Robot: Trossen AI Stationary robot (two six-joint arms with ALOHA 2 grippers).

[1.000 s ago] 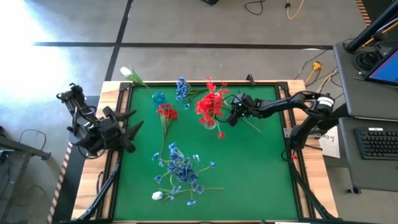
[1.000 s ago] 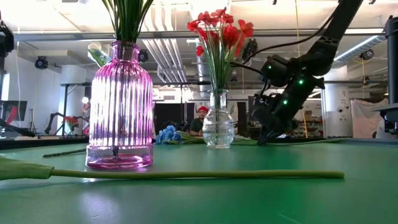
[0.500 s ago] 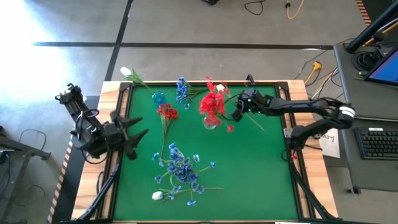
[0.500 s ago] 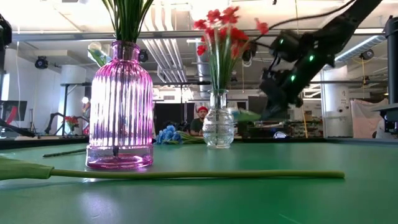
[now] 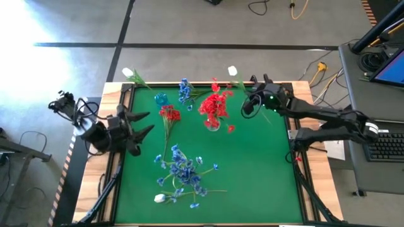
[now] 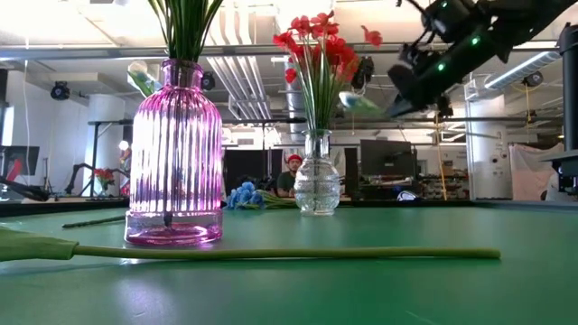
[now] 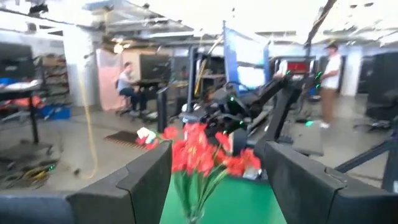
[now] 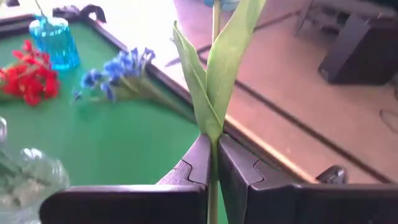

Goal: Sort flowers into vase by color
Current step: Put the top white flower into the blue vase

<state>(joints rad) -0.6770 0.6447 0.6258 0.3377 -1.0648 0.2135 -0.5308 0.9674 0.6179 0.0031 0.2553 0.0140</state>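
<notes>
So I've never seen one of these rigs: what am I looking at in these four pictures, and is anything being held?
Two dark robot arms work at a green table. One camera looks straight down, one sits at table height, and one rides on each wrist. The right gripper is raised near the far edge and shut on a white flower, clamping its green stem. The left gripper waits open at the left edge. A clear vase holds red flowers; a pink vase holds green stems; blue flowers lie loose.
</notes>
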